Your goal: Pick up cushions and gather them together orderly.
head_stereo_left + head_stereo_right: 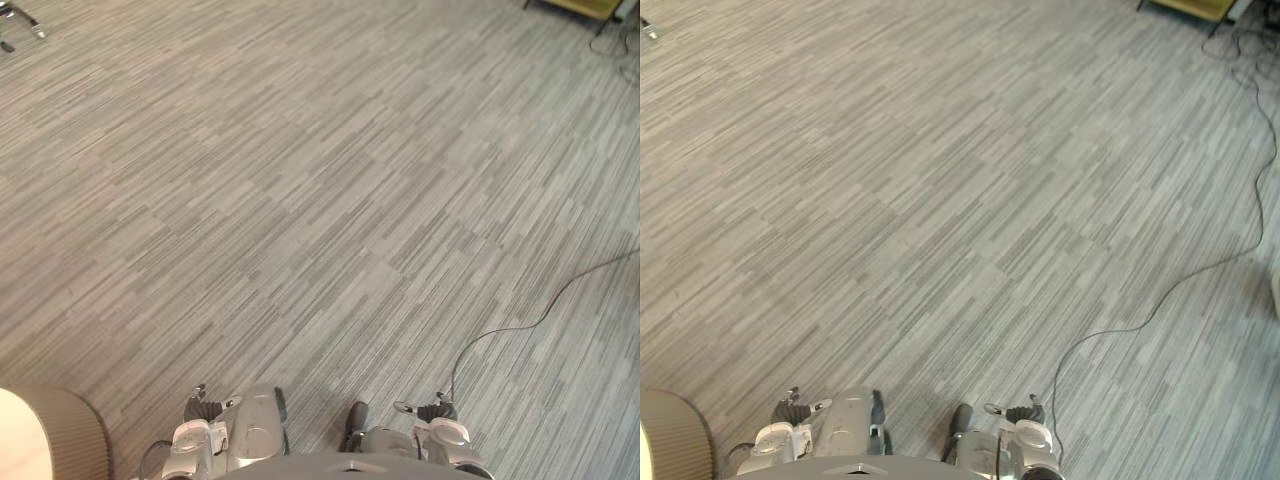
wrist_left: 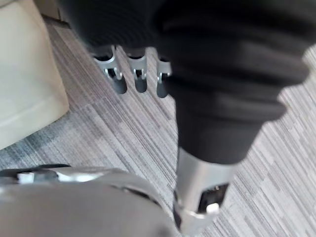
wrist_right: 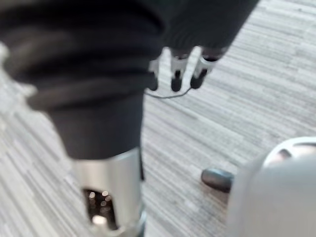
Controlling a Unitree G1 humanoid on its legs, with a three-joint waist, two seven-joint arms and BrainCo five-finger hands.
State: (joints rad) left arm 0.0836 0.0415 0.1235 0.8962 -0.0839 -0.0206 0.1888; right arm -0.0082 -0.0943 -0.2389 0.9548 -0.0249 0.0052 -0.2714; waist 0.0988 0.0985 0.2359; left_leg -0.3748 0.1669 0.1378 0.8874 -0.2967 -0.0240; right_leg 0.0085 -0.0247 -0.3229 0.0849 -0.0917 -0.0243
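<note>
Just beside the beige cushion, the left hand hangs open and empty, the right hand likewise farther off, so a reach toward a cushion barely in sight may miss.

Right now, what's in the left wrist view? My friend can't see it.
The left robot hand hangs open and empty over grey striped carpet, silver dark-tipped fingers relaxed past its dark ribbed cover. A cream cushion lies on the carpet close by, untouched.
</note>
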